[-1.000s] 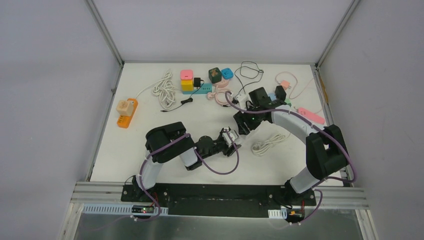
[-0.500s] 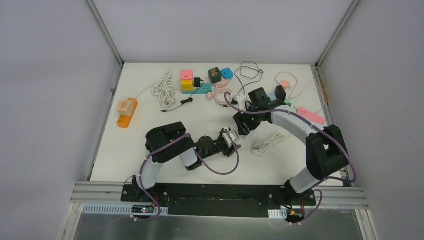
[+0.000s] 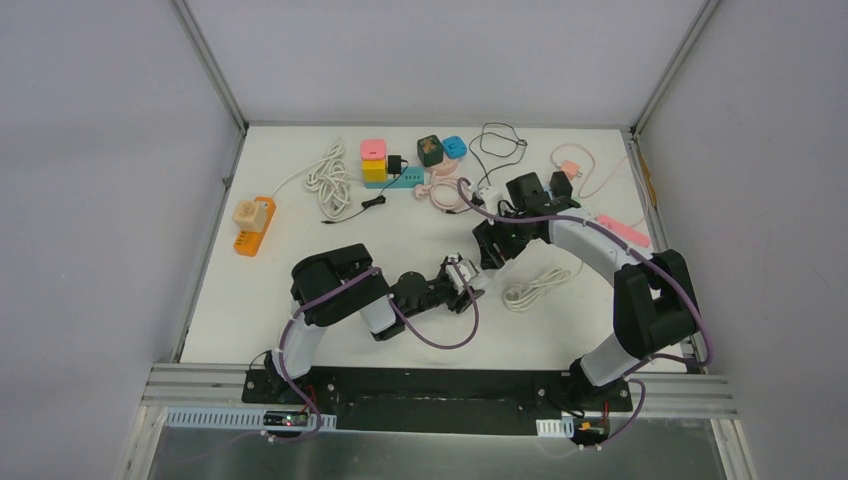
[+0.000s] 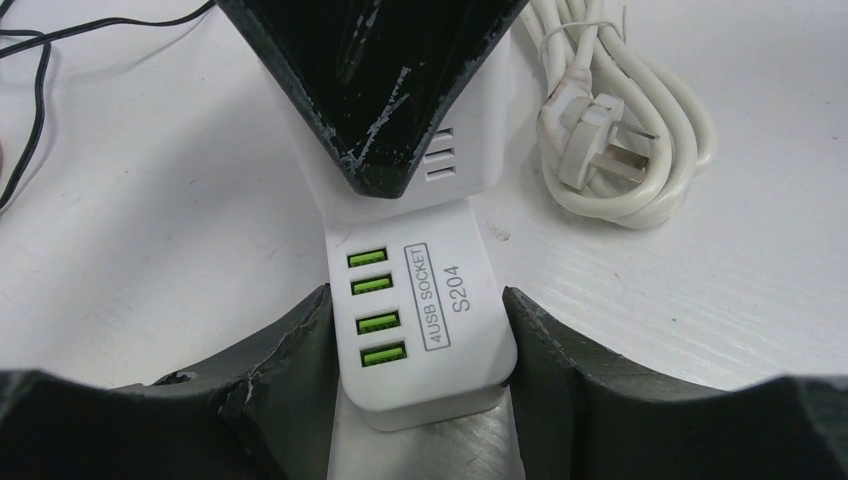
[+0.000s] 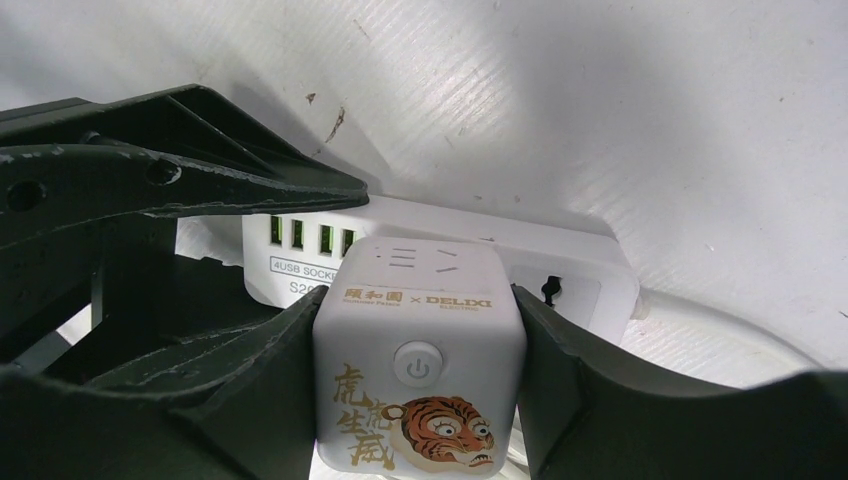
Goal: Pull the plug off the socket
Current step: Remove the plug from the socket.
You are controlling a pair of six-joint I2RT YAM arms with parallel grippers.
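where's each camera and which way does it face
Top external: above and behind the bases, looking down at the table; both arms show.
Left wrist: on the left gripper, facing the white socket strip its fingers clamp.
Right wrist: on the right gripper, facing the tiger cube plug its fingers clamp.
Both wrist views share the strip.

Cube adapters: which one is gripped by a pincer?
The white cube with the tiger drawing, held in the right pincer. The pink, yellow, dark and blue cubes stand untouched at the far edge.
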